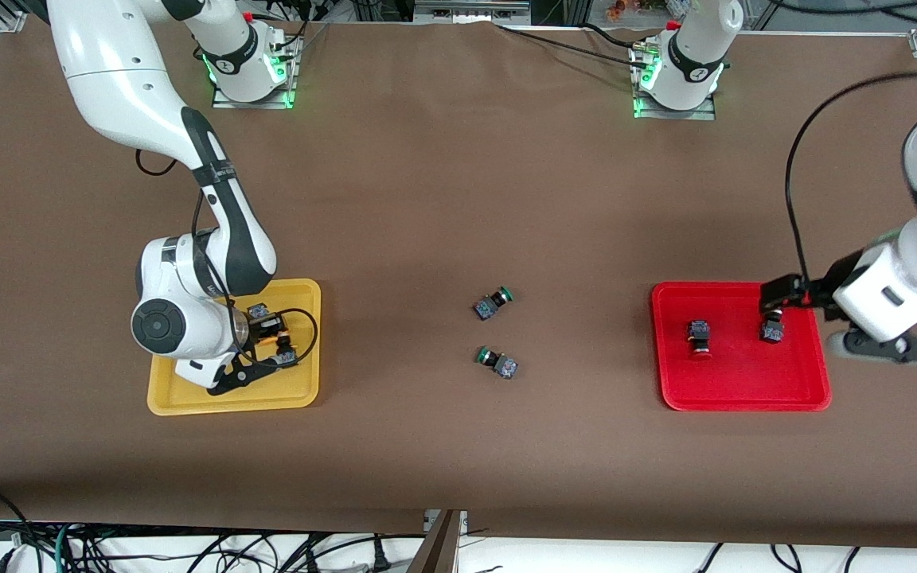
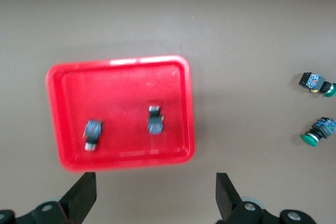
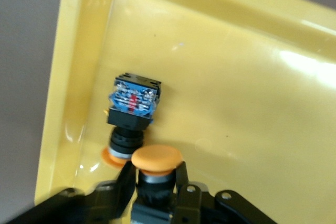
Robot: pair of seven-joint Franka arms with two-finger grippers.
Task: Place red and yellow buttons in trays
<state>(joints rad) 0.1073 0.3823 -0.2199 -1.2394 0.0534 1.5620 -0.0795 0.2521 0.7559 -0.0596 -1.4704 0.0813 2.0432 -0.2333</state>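
Note:
My right gripper (image 1: 274, 341) is low in the yellow tray (image 1: 228, 402), opening around an orange-yellow capped button (image 3: 156, 160) at its dark neck (image 3: 155, 179). A second orange-yellow button (image 3: 132, 109) lies on its side in the same tray (image 3: 236, 77), its cap touching the first one; it also shows in the front view (image 1: 258, 309). The red tray (image 1: 745, 402) holds two red buttons (image 1: 698, 337) (image 1: 772, 329), also seen in the left wrist view (image 2: 93, 134) (image 2: 155, 123). My left gripper (image 1: 781, 296) is open and empty, up in the air beside the red tray (image 2: 126, 93).
Two green-capped switches (image 1: 493, 303) (image 1: 497, 361) lie on the brown table between the two trays; they also show in the left wrist view (image 2: 316, 83) (image 2: 319, 130). A black cable loops above the left arm's wrist.

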